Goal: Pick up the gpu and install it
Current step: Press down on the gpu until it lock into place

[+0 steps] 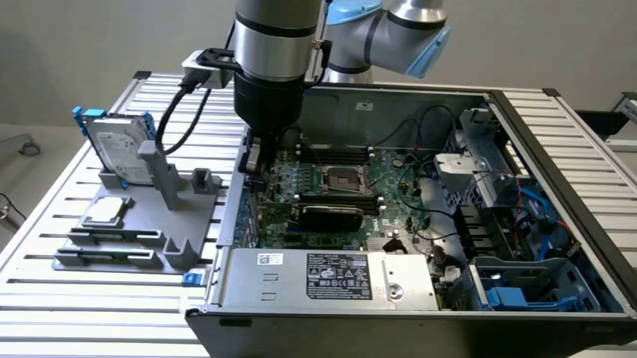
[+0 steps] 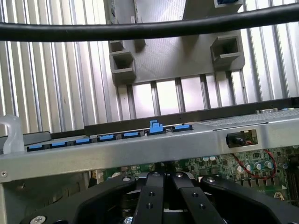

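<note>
1. The silver-and-black robot arm reaches down into the open black computer case (image 1: 557, 160). Its black gripper (image 1: 253, 170) hangs low against the case wall on the exterior view's left, over the edge of the green motherboard (image 1: 398, 198) where the expansion slots lie.
2. In the wrist view the gripper (image 2: 163, 186) has its fingers (image 2: 150, 196) pressed together, with no gap between them that I can see.
3. The gpu, a thin dark card, is hard to pick out. I can't tell which of the dark shapes near the gripper it is, or whether the fingers pinch it.
4. On the grey plastic parts holder (image 1: 110, 257) outside the case, the silver hard drive in its blue frame (image 1: 118, 149) and the small square silver CPU chip (image 1: 107, 211) sit in place, and one upright cradle (image 1: 204, 180) stands empty. I'd judge the pick-up done, but I can't tell whether the card is already in its slot.
5. Seating a card here would call for a straight push down, with the card lined up on its slot and its end bracket at the rear wall.
6. The exterior view shows the slot itself, but the row of blue plastic clips (image 2: 107, 137) blocks the wrist view of the bracket end.
</note>
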